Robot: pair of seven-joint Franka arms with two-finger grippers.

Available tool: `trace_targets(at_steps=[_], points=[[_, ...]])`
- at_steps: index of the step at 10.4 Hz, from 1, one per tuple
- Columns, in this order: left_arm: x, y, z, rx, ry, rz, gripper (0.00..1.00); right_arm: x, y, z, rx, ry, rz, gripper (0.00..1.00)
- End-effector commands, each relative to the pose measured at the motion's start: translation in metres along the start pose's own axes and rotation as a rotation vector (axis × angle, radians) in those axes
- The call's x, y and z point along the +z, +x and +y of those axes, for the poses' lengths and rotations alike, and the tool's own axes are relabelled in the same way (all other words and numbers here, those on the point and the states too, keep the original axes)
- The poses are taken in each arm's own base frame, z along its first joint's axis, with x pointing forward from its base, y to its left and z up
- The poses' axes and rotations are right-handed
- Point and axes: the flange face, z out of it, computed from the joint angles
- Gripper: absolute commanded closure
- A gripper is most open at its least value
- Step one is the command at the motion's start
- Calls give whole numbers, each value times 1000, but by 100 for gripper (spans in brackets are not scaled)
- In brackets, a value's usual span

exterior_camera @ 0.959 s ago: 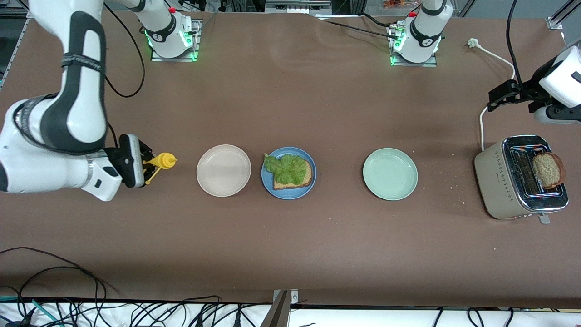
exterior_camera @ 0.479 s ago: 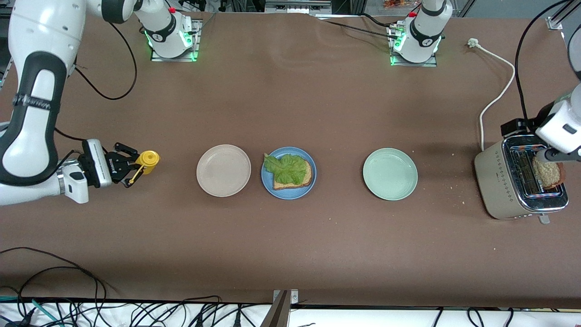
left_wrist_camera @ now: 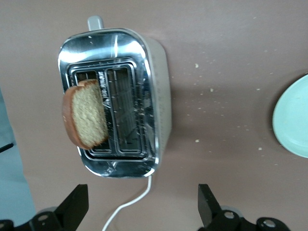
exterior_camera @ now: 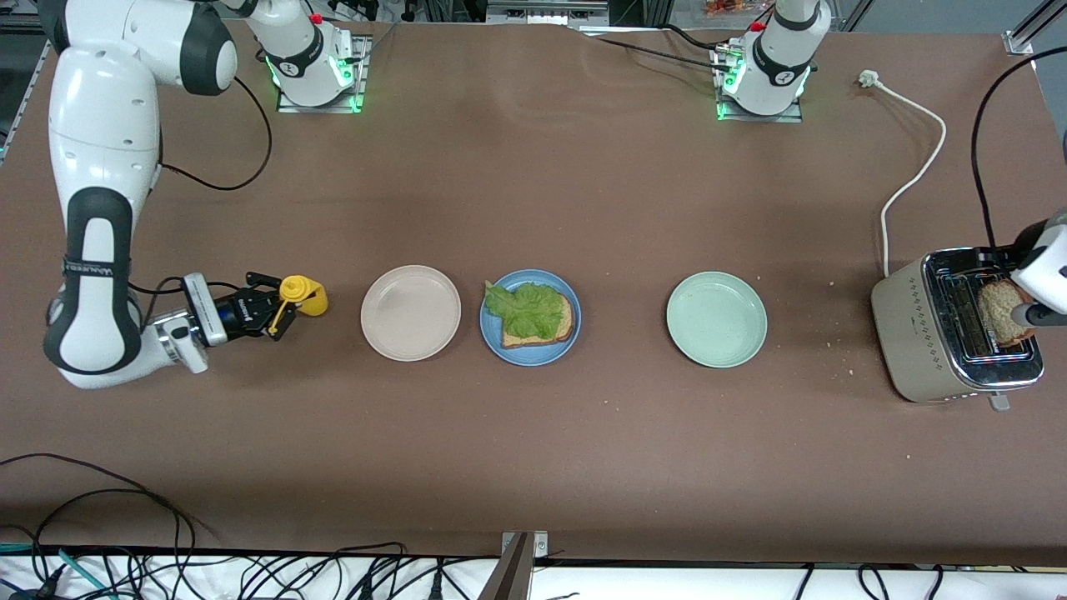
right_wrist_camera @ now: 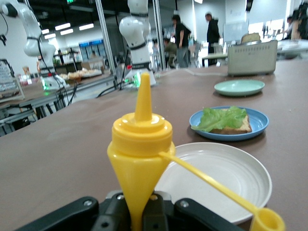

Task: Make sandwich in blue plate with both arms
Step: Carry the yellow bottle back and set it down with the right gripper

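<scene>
The blue plate (exterior_camera: 533, 357) sits mid-table, holding one brown bread slice (exterior_camera: 564, 323) with a green lettuce leaf (exterior_camera: 527, 308) on top. A second bread slice (exterior_camera: 1003, 312) sticks up from a slot of the beige toaster (exterior_camera: 917, 321) at the left arm's end. My left gripper (left_wrist_camera: 141, 211) hangs open over the toaster (left_wrist_camera: 159, 96), its fingers (left_wrist_camera: 73, 210) wide apart and clear of the slice (left_wrist_camera: 85, 116). My right gripper (exterior_camera: 268, 312) is shut on a yellow squeeze bottle (exterior_camera: 302, 296), low beside the beige plate. The bottle's (right_wrist_camera: 142, 149) nozzle points up.
A beige plate (exterior_camera: 410, 312) lies between the bottle and the blue plate (right_wrist_camera: 260, 126). A mint-green plate (exterior_camera: 716, 319) lies between the blue plate and the toaster. The toaster's white cord (exterior_camera: 913, 179) trails toward the arm bases. Crumbs lie scattered near the toaster.
The right arm swung and lowered, with the yellow bottle now upright. The left gripper moved down over the toaster, still open.
</scene>
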Motion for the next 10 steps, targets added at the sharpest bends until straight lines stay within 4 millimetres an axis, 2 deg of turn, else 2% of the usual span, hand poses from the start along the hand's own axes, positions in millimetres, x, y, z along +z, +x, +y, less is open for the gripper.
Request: trace_targets(at_steps=[1,5,6,7,8,9,10], points=[[18,12,-60,31,-44,23,0,9,-26,-2,-66,-7,111,92],[38,14,-99,22,-42,40,0,22,-54,-3,-43,-7,123,90],[43,16,-101,19,-43,36,0,21,-55,-3,-42,-13,115,89],[49,18,-102,18,-45,30,0,22,-57,-4,-37,-12,116,72],[63,20,-112,5,-51,12,0,24,-64,-5,-26,-12,122,44],[75,23,-130,-22,-47,44,0,26,-67,-5,-22,-11,125,0],[94,29,-139,-33,-50,45,0,24,-64,-4,-18,-9,122,0]])
